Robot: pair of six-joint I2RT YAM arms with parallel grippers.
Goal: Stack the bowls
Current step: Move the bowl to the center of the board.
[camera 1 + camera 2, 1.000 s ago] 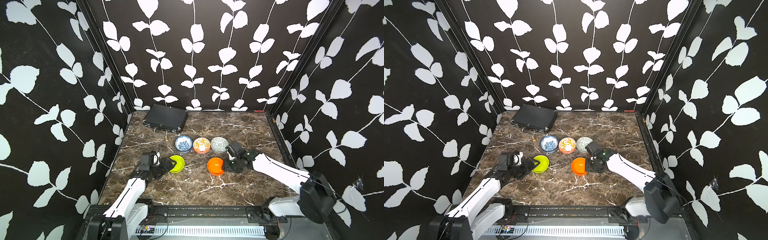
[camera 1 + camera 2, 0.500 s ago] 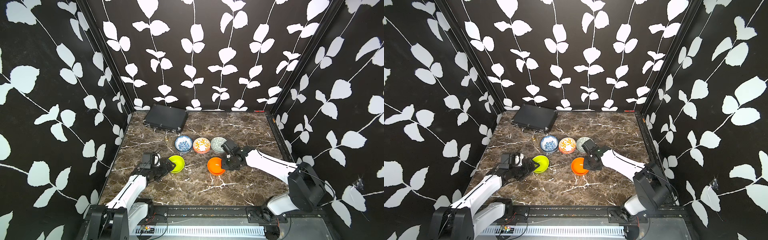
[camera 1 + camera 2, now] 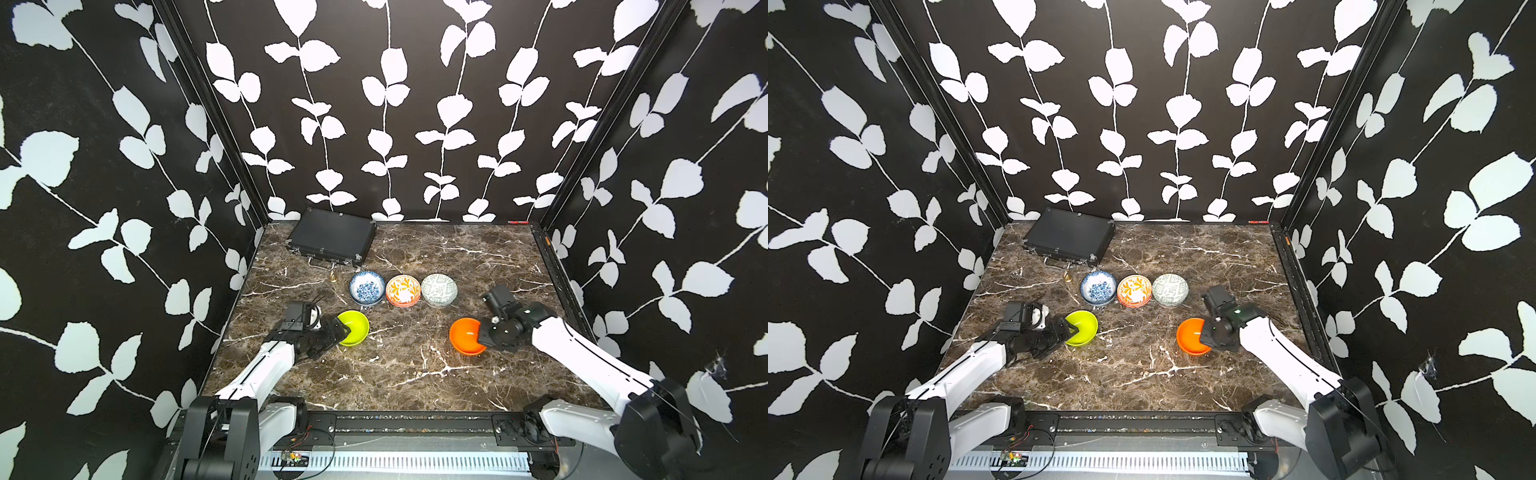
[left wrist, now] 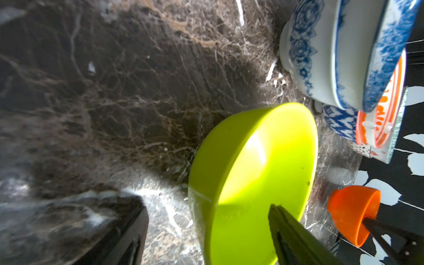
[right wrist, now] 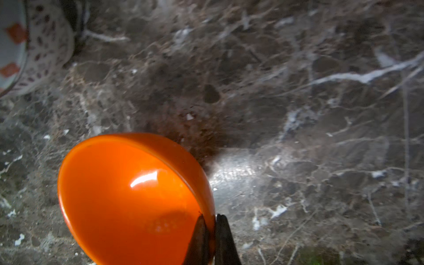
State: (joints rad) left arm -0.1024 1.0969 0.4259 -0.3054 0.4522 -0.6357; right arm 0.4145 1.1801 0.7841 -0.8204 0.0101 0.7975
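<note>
Containers. Three patterned bowls stand in a row on the marble worktop (image 3: pixel 415 374), just robot-side of the black case (image 3: pixel 332 239). The blue-white floral bowl (image 3: pixel 366 288) is nearest the case, the orange-white bowl (image 3: pixel 402 291) comes next, and the pale green bowl (image 3: pixel 439 289) is farthest from it. In the left wrist view the floral bowl sits nested in a second blue-white bowl (image 4: pixel 321 57).

The lime bowl (image 3: pixel 356 330) stands alone, farther from the case than the row and towards the robot. The left fingers (image 4: pixel 289 231) are spread wide. One is inside the lime bowl, the other outside its wall with a gap showing, so the rim is straddled, not pinched.

The plain orange bowl (image 3: pixel 464 336) is well apart from the case, off the pale green end of the row and nearer the robot. The right fingers (image 5: pixel 199 238) are closed narrow on its rim, one inside and one outside. The bowl looks tilted; I cannot tell whether its foot touches the worktop.

Hard to make out. The top views do not show how many bowls sit under the orange-white and pale green ones. In the right wrist view a white speckled bowl (image 5: pixel 39 46) with orange diamonds is blurred and cut by the frame edge. A small brass-coloured item (image 3: pixel 333 277) lies just in front of the case's handle, too small to identify.

Surroundings. The row lies between the case and both plain bowls. Lime and orange are well apart from each other.
</note>
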